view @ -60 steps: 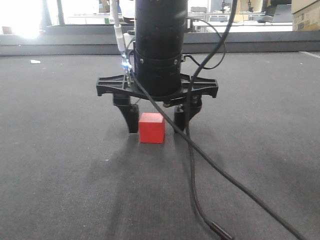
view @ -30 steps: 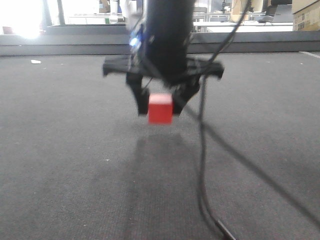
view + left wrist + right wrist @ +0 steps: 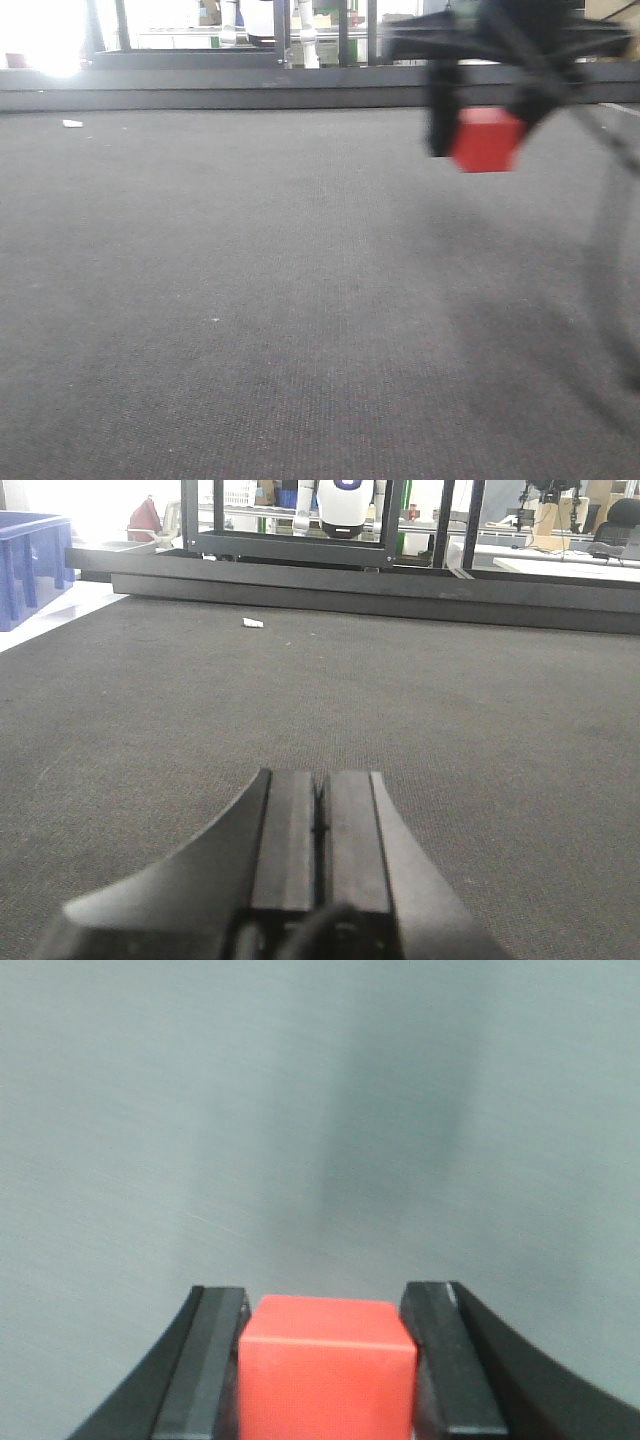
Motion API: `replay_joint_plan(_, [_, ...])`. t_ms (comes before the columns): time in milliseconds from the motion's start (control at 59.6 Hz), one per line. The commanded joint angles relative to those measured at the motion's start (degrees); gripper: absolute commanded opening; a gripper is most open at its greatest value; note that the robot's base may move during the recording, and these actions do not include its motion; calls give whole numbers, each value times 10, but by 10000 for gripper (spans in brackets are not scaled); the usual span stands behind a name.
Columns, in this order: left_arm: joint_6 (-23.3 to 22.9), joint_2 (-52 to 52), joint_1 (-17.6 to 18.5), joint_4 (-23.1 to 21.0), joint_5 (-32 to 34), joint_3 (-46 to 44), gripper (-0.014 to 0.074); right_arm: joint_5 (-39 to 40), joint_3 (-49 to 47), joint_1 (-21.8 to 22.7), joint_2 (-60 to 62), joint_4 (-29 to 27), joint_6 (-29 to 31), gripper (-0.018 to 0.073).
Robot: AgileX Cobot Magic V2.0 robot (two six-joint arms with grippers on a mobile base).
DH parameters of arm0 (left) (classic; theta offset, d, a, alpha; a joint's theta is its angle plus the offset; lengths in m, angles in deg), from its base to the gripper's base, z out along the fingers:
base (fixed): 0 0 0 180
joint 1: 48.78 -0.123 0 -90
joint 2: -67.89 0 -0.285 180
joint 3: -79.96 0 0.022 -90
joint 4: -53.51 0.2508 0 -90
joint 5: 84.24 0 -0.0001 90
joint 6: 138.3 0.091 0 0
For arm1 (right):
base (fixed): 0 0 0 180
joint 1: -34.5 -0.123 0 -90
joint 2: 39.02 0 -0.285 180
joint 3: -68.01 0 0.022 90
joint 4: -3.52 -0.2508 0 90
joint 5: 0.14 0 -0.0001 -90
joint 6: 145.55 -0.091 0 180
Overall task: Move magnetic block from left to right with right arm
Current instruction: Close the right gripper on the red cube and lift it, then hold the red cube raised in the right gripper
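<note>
Exterior front-facing view, starting at the left: a small white scrap (image 3: 70, 123) lies far back on the dark grey surface (image 3: 250, 300). At the upper right, the blurred right end effector (image 3: 486, 128) hangs above the surface. The red magnetic block (image 3: 486, 140) is pinched between its fingers, which are closed only to the cube's width. The right wrist view shows both fingers pressed against the cube's sides. In the left wrist view, the left end effector (image 3: 320, 815) is fully closed, fingers touching, gripping nothing.
</note>
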Motion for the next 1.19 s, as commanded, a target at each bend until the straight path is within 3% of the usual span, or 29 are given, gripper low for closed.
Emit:
replay_joint_plan(0, [-4,8,-1,0,51,5,-116,45,44,28,77,5,28,184])
replay_joint_plan(168, [-4,8,-1,0,51,5,-116,68,155,59,172,5,51,184])
replay_joint_plan(554, [-4,8,-1,0,51,5,-116,119,324,61,419,10,51,184])
replay_joint_plan(890, [-4,8,-1,0,51,5,-116,86,343,61,613,41,53,184])
replay_joint_plan(1175, [-4,8,-1,0,51,5,-116,78,343,61,747,45,94,184])
